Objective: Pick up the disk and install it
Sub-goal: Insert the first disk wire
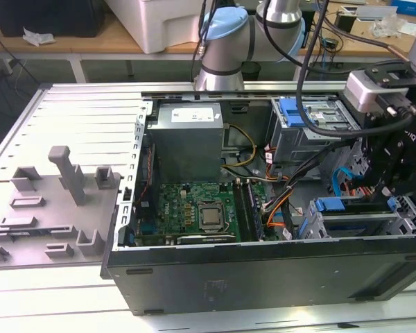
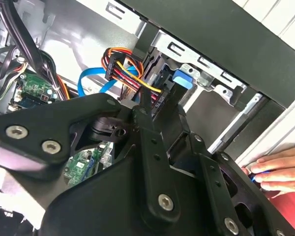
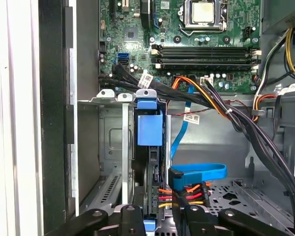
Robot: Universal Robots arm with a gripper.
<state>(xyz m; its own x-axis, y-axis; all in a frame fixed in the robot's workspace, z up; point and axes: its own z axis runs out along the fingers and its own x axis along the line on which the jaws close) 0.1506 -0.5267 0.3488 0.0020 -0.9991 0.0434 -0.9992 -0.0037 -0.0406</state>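
Inside the grey metal cage (image 3: 108, 147), the blue-framed disk (image 3: 150, 129) stands edgewise.

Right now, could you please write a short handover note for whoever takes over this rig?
End effector: poised at the drive cage inside the open computer case; its grip state cannot be told.
Disk: standing on edge in the cage slot, blue carrier tab showing.
Done: disk is in the slot.
Left: check it is fully seated; the views do not settle that.
Caution: a person's hand rests just outside the case.
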